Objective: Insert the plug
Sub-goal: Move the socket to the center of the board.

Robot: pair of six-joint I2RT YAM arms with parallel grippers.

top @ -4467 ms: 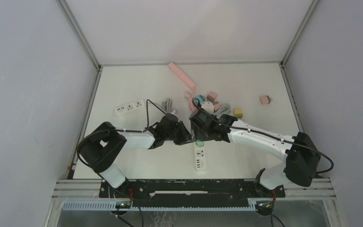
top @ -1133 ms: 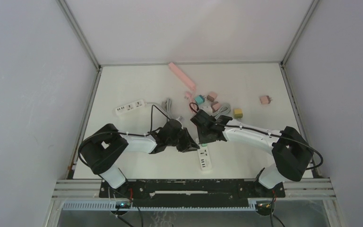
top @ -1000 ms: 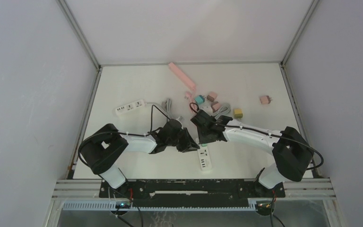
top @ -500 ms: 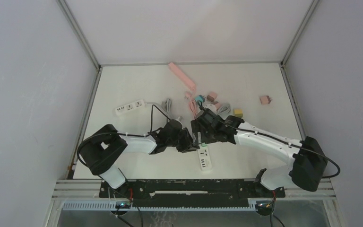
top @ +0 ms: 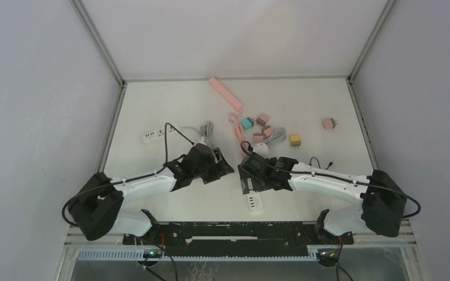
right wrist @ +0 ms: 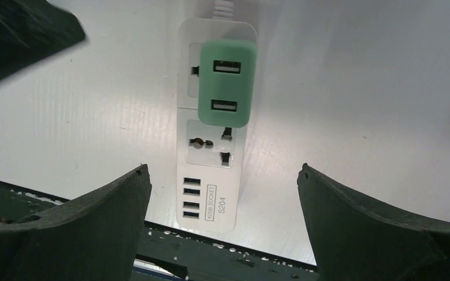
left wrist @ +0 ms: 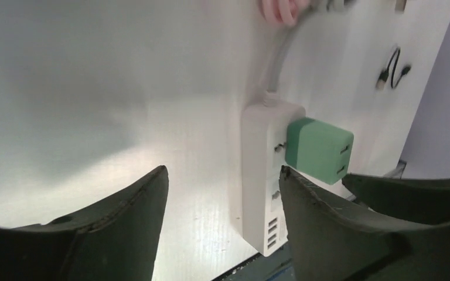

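A green plug (right wrist: 227, 82) with two USB ports sits pushed into the far socket of a white power strip (right wrist: 214, 134) near the table's front edge. My right gripper (right wrist: 223, 168) hovers over the strip's USB end, open, with nothing between its fingers. In the top view the right gripper (top: 247, 178) covers the plug, and only the strip's near end (top: 253, 202) shows. My left gripper (top: 222, 165) stands open to the left of the strip. The left wrist view shows the plug (left wrist: 319, 150) in the strip (left wrist: 263, 181), off to the right of the left gripper (left wrist: 223, 170).
A second white power strip (top: 155, 134) lies at the back left and a pink one (top: 225, 93) at the back. Small teal (top: 246, 123), pink (top: 262, 119) and yellow (top: 295, 140) plugs lie behind the arms; another pink plug (top: 329, 123) lies far right. A black cable (top: 319, 163) crosses the right arm.
Both grippers have opened. The left gripper has drawn back to the left, away from the strip. The right gripper has come down near the green plug, which stays in the socket.
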